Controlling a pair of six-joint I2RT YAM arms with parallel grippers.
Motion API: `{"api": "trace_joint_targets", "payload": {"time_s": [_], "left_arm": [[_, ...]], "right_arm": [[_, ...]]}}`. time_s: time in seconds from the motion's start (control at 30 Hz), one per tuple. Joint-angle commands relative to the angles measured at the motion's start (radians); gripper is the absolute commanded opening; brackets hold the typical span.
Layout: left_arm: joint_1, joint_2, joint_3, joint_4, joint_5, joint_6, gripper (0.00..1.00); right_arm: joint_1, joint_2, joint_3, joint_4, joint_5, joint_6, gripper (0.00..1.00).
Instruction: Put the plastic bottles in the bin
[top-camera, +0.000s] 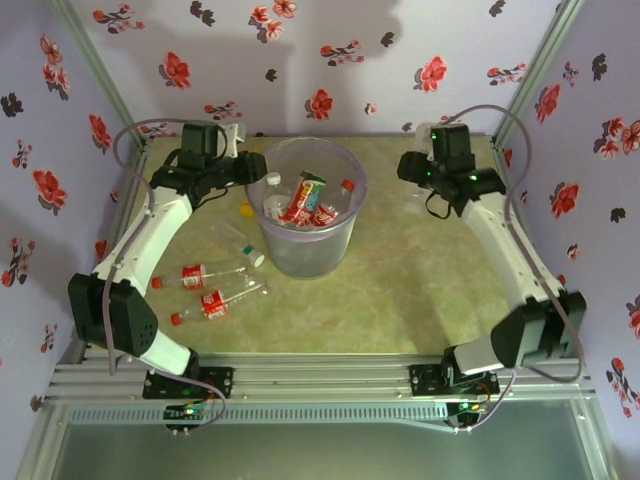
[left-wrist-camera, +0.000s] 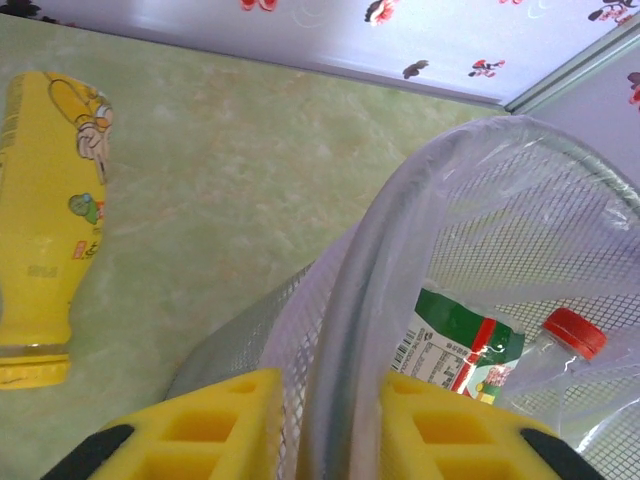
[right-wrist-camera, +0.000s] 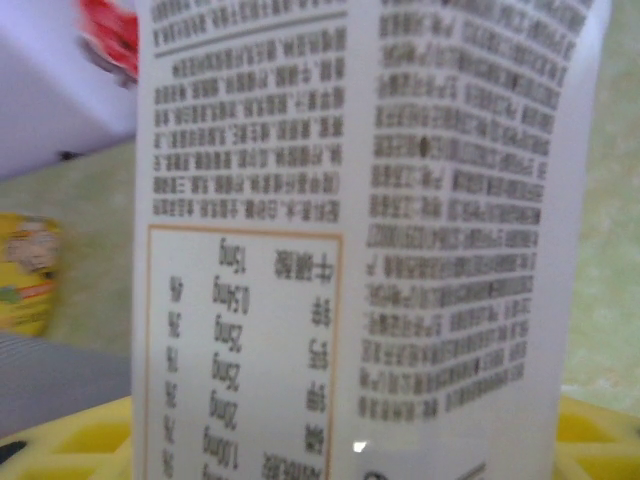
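Between fingers of the left gripper (left-wrist-camera: 331, 415) sits the bin (left-wrist-camera: 372, 240), rim pinched.

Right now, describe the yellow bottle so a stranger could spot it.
Find the big round bin. A bottle lies on the table just left of it. It alone is solid yellow with a cartoon face; the other bottles lying there are clear, mostly red-labelled.
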Motion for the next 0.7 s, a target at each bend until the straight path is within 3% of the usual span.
{"api": "trace_joint_targets", "payload": {"time_s": [0.0, 0.27, 0.67], "left_arm": [[-0.04, 0.034, 0.055, -0.027, 0.031, -0.008, 0.29], [-0.089, 0.082, 0.085, -0.028, 0.027, -0.009, 0.28], [-0.091, 0.054, 0.054, 0.001, 0.013, -0.025, 0.28]], "right_arm": [[0.039, -0.071, 0.071, -0.069, -0.099, -0.057, 0.34], [0.221, -0.074, 0.268, -0.066, -0.14, -0.072, 0.3], [0.376, 0.19, 0.387, 0.063, -0.221, -0.039, 0.28]]}}
